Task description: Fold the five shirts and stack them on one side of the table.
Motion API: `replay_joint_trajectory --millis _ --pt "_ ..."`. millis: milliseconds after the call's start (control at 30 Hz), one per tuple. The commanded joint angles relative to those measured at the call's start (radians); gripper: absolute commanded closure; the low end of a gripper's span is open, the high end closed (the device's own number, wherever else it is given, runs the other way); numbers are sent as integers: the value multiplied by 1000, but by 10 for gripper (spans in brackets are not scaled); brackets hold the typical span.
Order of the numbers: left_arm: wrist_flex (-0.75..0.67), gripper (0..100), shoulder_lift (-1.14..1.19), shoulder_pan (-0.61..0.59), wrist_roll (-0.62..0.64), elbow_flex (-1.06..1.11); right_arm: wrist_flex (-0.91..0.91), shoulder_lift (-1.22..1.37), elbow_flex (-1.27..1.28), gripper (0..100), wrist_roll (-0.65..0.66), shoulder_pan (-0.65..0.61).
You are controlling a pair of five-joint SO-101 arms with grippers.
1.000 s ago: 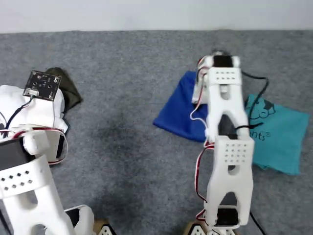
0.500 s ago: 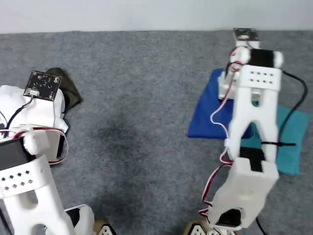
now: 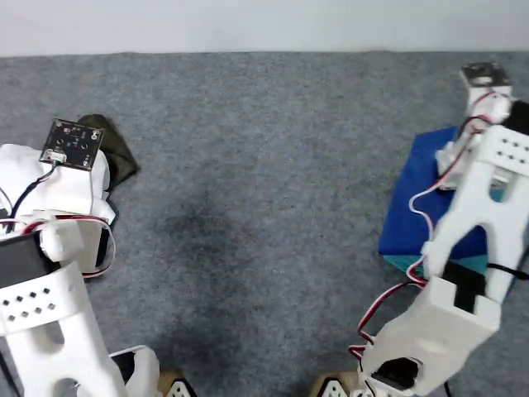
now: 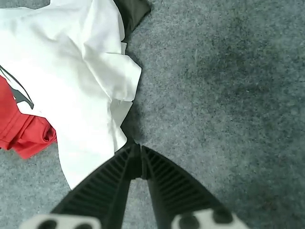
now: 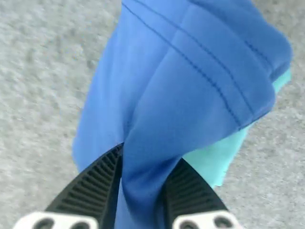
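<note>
— What is the right claw (image 5: 147, 157) doing?

— It is clamped on a fold of the blue shirt (image 5: 190, 71); the cloth is bunched between the two ribbed fingers (image 5: 93, 186) and spreads away from them.

— And under the blue shirt?

— A teal shirt (image 5: 214, 164). Its edge pokes out from beneath the blue one. From the high view the blue shirt (image 3: 403, 227) sits at the right edge of the counter (image 3: 248, 207), with a thin strip of teal showing at its near corner and the right arm reaching over both.

— The left claw (image 4: 137, 150)?

— Closed, its tips pressed together. They sit just at the edge of the white shirt (image 4: 71, 71); I cannot tell whether any cloth is caught between them.

— What lies around it?

— The white shirt is crumpled and spread on the grey counter. A red shirt (image 4: 24, 133) lies partly beneath it on one side, and a dark shirt (image 4: 133, 7) shows beyond its far edge. From above, this heap is at the counter's left side, well apart from the blue and teal pair.
</note>
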Motion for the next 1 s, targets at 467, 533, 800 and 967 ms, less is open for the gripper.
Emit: replay_joint_trajectory --millis 467,533,800,967 --pt "-11 995 -15 5 -11 -7 39 94 -218 703 -37 110" --pt "-11 995 -17 5 -11 -7 39 68 -218 705 -37 110" --pt "-9 995 -23 5 -11 -7 38 142 -218 954 -41 114" --pt "-9 995 -23 5 -11 -7 -12 260 -218 990 -38 137"
